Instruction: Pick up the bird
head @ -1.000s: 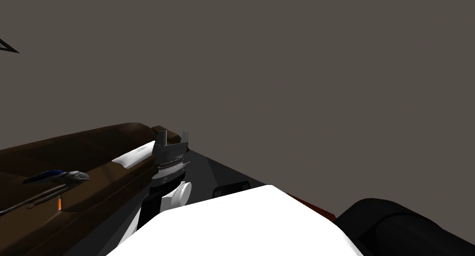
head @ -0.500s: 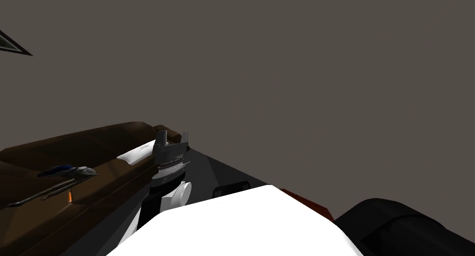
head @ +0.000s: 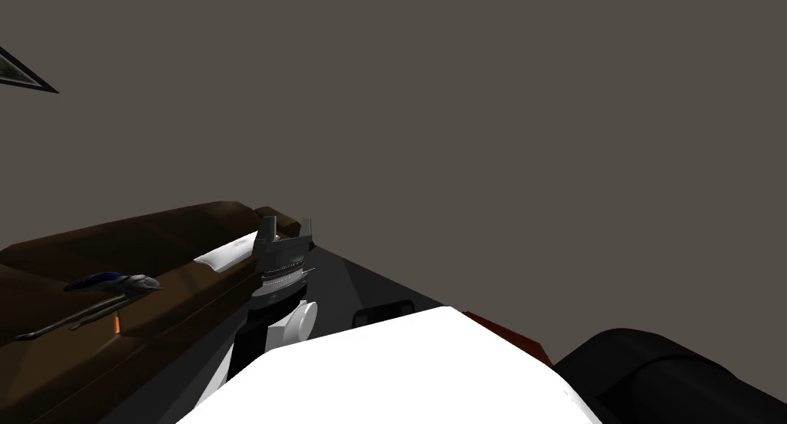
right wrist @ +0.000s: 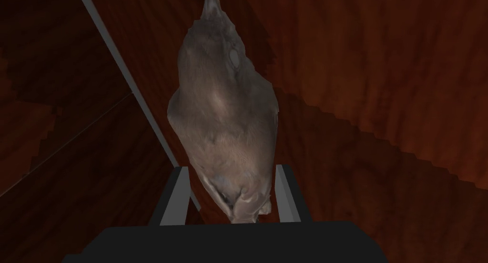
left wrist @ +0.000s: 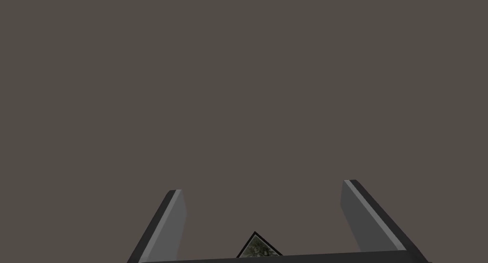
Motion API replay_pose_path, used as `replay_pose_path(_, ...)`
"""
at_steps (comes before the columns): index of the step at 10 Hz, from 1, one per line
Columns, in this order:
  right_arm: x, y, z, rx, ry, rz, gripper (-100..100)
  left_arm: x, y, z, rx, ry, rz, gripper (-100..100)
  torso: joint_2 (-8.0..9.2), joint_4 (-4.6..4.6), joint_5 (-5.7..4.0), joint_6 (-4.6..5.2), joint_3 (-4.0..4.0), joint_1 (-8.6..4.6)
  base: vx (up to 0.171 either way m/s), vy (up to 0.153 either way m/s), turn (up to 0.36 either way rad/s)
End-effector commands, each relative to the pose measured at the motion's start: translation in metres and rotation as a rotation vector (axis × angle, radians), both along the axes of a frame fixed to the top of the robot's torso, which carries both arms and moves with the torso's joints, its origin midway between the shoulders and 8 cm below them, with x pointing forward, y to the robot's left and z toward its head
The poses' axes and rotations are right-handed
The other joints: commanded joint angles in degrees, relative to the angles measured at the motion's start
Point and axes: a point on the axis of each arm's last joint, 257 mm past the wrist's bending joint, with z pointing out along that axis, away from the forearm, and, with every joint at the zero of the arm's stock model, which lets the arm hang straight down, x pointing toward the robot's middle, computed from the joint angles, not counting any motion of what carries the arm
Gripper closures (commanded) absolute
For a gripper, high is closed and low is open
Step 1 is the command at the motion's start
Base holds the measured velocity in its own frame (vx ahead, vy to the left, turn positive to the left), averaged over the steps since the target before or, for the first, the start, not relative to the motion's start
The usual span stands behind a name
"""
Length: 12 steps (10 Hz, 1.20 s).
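Between the right end effector's (right wrist: 232, 167) fingers, grey-brown bird (right wrist: 224, 107) sits clenched at its flanks, over red-brown wood surface (right wrist: 381, 84). Head view swung slightly a second ago, now steady: my turn ended. Grasp looks made. Idle left end effector (left wrist: 262, 187) stands released.

Plain grey-brown wall (head: 461, 97) rises behind a dark brown sofa (head: 154, 235).

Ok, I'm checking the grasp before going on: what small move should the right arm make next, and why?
Probably a short, slow lift. The right gripper has its fingers against both sides of the bird, at its narrow end only, with the red-brown wood surface behind it; a slow rise would test that hold.
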Motion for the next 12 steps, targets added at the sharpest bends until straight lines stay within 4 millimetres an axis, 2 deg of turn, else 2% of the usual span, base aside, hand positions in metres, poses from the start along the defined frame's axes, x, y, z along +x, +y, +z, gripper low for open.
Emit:
replay_pose_path(1,0.0,0.0,0.0,0.0,0.0,0.0,100,0.0,0.0,0.0,0.0,0.0,0.0,0,0.0,0.0,0.0,0.0,0.0,0.0,0.0,0.0,0.0)
replay_pose_path(3,0.0,0.0,0.0,0.0,0.0,0.0,100,0.0,0.0,0.0,0.0,0.0,0.0,0,0.01,0.0,0.01,0.0,0.0,0.0,0.0,0.0,0.0)
replay_pose_path(4,0.0,0.0,0.0,0.0,0.0,-0.001,0,0.0,0.0,0.0,0.0,0.0,0.0,0,0.01,0.0,0.02,-0.01,0.0,0.0,0.0,0.0,0.0)
replay_pose_path(5,-0.013,0.001,0.005,0.005,-0.007,0.0,100,0.0,0.0,0.0,0.0,0.0,0.0,0,0.01,0.0,0.02,-0.01,0.0,0.0,0.069,0.015,-0.011)
replay_pose_path(7,-0.013,0.001,0.005,0.005,-0.007,0.0,100,0.0,0.0,0.0,0.0,0.0,0.0,0,-0.24,-0.04,0.02,-0.01,-0.13,0.09,0.062,0.026,-0.013)
replay_pose_path(9,-0.032,-0.002,0.015,0.006,-0.009,0.003,100,0.0,0.0,0.0,0.0,0.0,0.0,0,-0.19,-0.06,0.05,0.02,-0.11,0.15,0.069,0.04,-0.013)
replay_pose_path(12,-0.032,-0.002,0.014,0.007,-0.009,0.005,100,0.0,0.0,0.0,0.0,0.0,0.0,0,-0.11,-0.03,0.05,-0.03,-0.07,0.09,0.028,0.016,-0.003)
